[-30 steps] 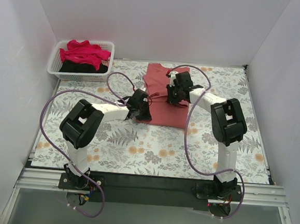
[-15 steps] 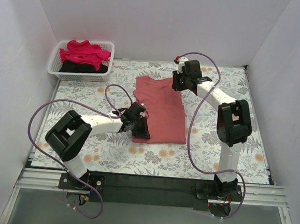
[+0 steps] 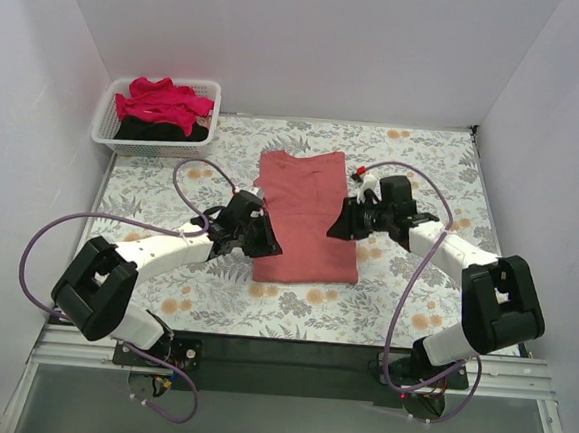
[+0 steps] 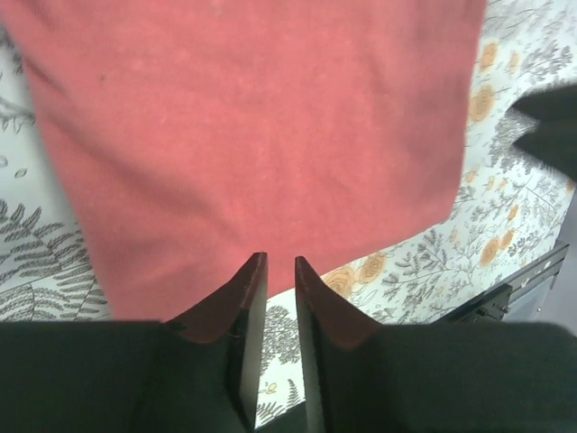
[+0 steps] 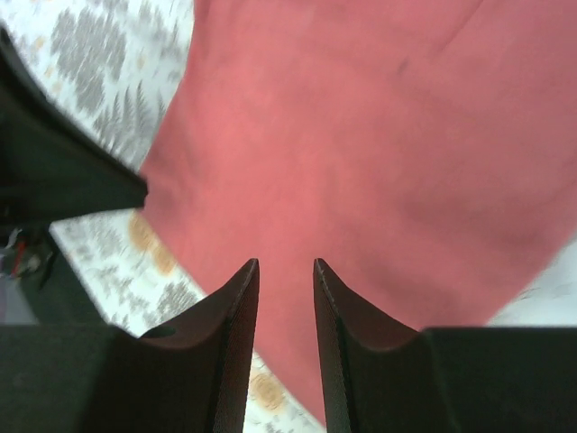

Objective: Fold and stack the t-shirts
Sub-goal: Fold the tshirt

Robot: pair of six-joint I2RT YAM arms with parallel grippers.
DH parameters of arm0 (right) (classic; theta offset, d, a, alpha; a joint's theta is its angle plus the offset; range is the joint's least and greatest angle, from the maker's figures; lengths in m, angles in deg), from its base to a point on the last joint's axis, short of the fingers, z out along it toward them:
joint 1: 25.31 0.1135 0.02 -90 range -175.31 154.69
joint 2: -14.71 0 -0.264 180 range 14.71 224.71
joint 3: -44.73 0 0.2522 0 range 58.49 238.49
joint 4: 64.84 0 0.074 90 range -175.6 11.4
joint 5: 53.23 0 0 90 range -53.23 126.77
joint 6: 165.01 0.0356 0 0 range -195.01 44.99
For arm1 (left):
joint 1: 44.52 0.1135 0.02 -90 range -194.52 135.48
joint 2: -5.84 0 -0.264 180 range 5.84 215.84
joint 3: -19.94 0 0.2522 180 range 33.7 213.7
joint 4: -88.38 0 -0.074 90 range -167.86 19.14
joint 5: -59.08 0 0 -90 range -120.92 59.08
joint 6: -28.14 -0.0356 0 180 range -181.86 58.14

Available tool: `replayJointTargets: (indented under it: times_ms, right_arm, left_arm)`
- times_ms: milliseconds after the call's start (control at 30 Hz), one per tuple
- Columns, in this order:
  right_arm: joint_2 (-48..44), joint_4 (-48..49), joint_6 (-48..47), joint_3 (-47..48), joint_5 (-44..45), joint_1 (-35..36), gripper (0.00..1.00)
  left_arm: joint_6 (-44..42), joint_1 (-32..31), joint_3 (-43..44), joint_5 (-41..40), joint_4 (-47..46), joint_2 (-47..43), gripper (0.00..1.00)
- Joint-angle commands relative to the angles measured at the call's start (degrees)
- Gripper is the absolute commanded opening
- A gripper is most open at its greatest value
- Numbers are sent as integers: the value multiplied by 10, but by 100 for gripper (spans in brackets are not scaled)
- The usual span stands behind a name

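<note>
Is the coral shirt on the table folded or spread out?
Folded: the coral shirt lies flat as a narrow rectangle, with no sleeves sticking out to either side.

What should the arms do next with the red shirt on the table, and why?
Probably pinch its near corners to fold it in half: the coral-red t-shirt lies flat in a long rectangle, and the left jaws and right jaws flank it, slightly open and empty.
</note>
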Motion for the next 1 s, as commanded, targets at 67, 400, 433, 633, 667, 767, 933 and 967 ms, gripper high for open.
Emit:
replayJointTargets:
  times_ms: [67, 400, 433, 633, 667, 767, 933, 967]
  right_arm:
    - [-8, 107, 74, -128, -133, -24, 36]
    - [95, 155, 117, -251, -198, -138, 25]
    - [103, 161, 123, -256, -201, -144, 25]
    - [54, 164, 135, -245, -204, -156, 25]
    - [29, 164, 139, -237, -204, -156, 26]
    - [6, 168, 154, -193, -201, -151, 29]
    - [48, 194, 182, -86, -194, -135, 29]
    - [72, 208, 190, -70, -186, -136, 29]
  left_arm:
    - [18, 19, -59, 58, -5, 24, 11]
    - [64, 73, -179, 89, -10, -20, 0]
    - [65, 78, -182, 92, -10, -21, 0]
    - [63, 84, -176, 87, -4, -78, 13]
    - [64, 83, -159, 77, -1, -90, 19]
    - [77, 86, -131, 30, -7, -127, 22]
    - [57, 121, -46, 10, -74, -66, 20]
    - [52, 127, -31, 14, -81, -41, 19]
